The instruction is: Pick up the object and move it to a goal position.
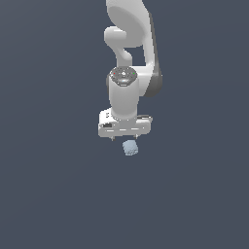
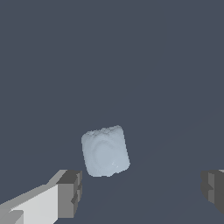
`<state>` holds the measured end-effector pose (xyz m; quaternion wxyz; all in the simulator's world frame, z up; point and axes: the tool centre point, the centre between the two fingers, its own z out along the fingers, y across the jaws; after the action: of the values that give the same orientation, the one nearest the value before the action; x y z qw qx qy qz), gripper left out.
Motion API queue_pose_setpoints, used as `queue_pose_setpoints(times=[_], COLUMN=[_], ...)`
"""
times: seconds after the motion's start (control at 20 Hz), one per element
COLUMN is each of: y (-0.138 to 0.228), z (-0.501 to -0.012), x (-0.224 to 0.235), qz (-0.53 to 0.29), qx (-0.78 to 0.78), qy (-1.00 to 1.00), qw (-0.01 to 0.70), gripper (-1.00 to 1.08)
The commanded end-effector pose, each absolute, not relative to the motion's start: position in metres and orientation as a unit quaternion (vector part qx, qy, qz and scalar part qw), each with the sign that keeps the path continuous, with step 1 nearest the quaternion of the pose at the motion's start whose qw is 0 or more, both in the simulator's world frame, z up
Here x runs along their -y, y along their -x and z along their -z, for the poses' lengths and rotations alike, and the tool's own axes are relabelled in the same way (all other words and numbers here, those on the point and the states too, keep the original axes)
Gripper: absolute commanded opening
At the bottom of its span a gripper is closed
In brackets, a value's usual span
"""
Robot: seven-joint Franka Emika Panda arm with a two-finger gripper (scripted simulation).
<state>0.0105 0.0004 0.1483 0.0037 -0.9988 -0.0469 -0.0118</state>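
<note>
You have the white Panda arm [image 1: 130, 63] closest to the lens in the exterior view, running down from the top centre of the frame to its broad white gripper [image 1: 125, 138] just above the middle. Two short dark fingertips [image 1: 113, 138] peek out under the gripper body, too small for you to judge their spacing here. Right below them, slightly toward the exterior view's right, sits the small pale blue-grey lumpy object [image 1: 130, 148] on the plain dark slate-grey floor [image 1: 53, 194]. Whether the tips touch it you cannot tell from this angle. In the wrist view you get the answer on the jaws: the grey finger pads [image 2: 70, 192] stand spread wide, and the object [image 2: 105, 151] lies on the floor between their lines but beyond them, touching neither.
</note>
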Motion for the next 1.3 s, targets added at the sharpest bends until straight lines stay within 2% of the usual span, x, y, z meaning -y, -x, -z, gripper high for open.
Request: queue_pose_setpoints(times=[0.0,0.45,0.8,1.25], y=[-0.007,0.002,0.003,0.004], z=[-0.129,-0.092,-0.086,-0.045], x=[-0.010,-0.029,-0.029,-0.029], qz=[0.008,0.000,0.000,0.000], qx=[0.079,0.146,0.145,0.148], qy=[0.997,0.989,0.989,0.989], qw=[0.002,0.000,0.000,0.000], gripper=[1.00,1.00,1.00,1.00])
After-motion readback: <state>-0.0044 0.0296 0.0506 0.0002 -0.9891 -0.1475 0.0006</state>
